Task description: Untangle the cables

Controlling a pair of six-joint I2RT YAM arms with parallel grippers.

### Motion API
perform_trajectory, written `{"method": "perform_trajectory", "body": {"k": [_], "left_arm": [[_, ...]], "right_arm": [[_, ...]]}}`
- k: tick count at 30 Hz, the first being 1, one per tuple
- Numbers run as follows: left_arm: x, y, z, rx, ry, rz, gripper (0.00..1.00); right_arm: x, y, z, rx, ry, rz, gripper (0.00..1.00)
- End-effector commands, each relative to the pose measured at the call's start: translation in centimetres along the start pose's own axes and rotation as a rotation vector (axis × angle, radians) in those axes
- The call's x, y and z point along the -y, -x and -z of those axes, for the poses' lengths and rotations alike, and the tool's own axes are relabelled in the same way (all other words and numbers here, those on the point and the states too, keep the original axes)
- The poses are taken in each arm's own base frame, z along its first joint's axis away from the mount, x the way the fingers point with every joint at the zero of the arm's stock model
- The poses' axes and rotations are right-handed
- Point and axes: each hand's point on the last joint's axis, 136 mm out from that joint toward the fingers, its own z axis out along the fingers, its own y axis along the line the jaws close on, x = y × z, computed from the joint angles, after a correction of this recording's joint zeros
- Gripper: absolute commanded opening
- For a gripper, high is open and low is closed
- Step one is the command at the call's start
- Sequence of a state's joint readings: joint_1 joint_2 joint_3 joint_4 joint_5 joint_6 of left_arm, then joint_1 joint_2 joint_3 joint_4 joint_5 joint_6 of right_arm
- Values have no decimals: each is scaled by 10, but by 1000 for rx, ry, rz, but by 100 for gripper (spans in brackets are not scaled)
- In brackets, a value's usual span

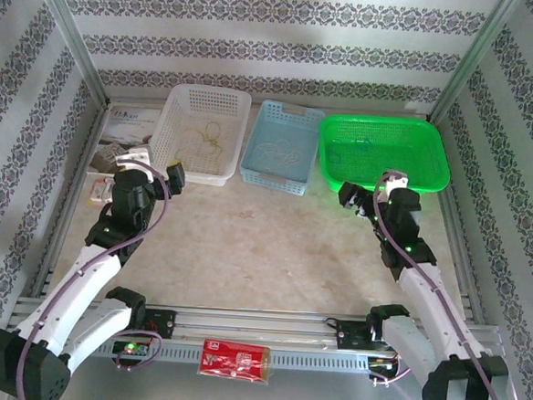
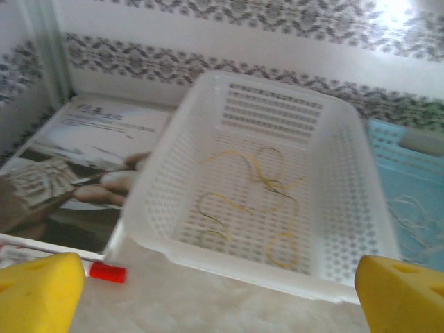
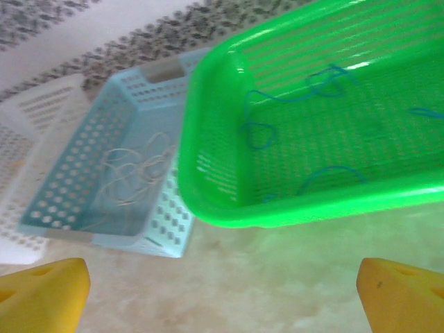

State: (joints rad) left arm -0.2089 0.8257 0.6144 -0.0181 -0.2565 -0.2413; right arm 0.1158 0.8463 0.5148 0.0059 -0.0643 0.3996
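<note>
Top external view gives us three baskets, apparently one per cable colour: the green basket point(image 1: 377, 121) holds blue-green cables point(image 3: 316, 83), the white basket point(image 1: 210, 90) yellow cables point(image 2: 267, 184), the blue basket point(image 1: 291, 107) white cables point(image 3: 135, 170). Both arms stretch forward, left gripper point(image 1: 156, 167) before the white basket, right gripper point(image 1: 370, 189) before the green, jaws wide, empty.

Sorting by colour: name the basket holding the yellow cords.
The white basket, leftmost; the blue basket holds white cords, the green basket blue cords.
</note>
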Motion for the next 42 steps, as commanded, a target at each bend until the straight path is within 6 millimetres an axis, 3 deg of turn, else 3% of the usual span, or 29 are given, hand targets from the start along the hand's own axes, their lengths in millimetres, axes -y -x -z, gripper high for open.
{"method": "perform_trajectory", "body": {"k": [1,4,8,14,16,20,22,25,26,31,32,34,42], "left_arm": [[-19,-10,-13,37,65,-70,100],[-29,-28,-27,72,91,-100,100],[-39,-54,-51,44,127,-141,100],[-46,-83,-80,47,111,-137,100],[-48,-90,-87,57,111,-150,100],[-51,-102,-97,83,91,-139,100],[-47,-112,-100,62,54,-145,100],[-42,-114,-104,60,28,-156,100],[-41,-117,-107,24,22,-162,100],[-30,-122,-122,-64,-53,-176,100],[-30,-120,-122,-44,-57,-178,100],[-31,-122,-122,-62,-54,-175,100],[-28,-121,-122,-47,-69,-186,100]], "right_arm": [[28,6,5,112,-152,96,98],[50,5,6,128,-286,178,98],[64,-1,-5,134,-350,255,98],[74,-20,-27,207,-329,318,98],[79,-21,-35,214,-332,318,98],[69,-9,-47,264,-262,355,98],[70,-14,-58,253,-232,369,98],[74,-28,-74,251,-196,372,98],[72,-23,-77,293,-184,369,98],[63,-29,-96,158,-84,374,98],[70,-33,-96,137,-96,350,98],[74,-20,-99,142,-124,319,98],[75,-18,-97,161,-160,339,98]]}}
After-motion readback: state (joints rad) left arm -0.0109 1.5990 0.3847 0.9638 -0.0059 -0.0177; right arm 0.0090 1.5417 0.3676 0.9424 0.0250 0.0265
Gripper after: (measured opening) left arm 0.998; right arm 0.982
